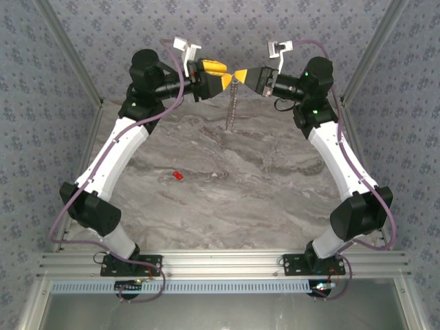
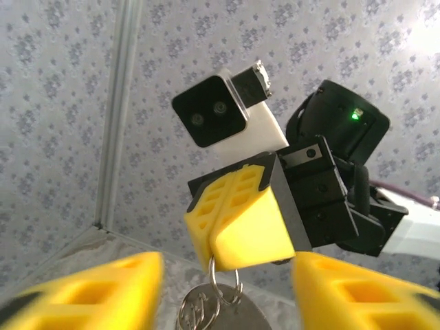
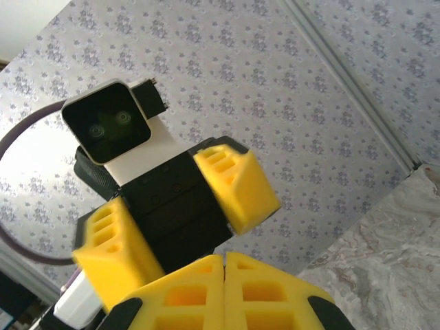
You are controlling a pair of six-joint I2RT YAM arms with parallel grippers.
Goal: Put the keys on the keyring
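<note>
Marble table (image 1: pixel 275 179) | left pincer (image 1: pixel 224 75) apart | right pincer (image 1: pixel 241 75) clamped on keyring (image 1: pixel 233 104), top hidden | keys (image 1: pixel 177 176) tiny

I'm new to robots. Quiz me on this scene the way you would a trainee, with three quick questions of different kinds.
1. True or false: the red key already hangs on the keyring.
2. Which gripper pinches the keyring? A) the left gripper B) the right gripper C) neither
3. Fill in: the left gripper's jaws stand ____.

Key: 1 false, the key lies alone on the table while the keyring dangles in the air; 2 B; 3 open.
</note>
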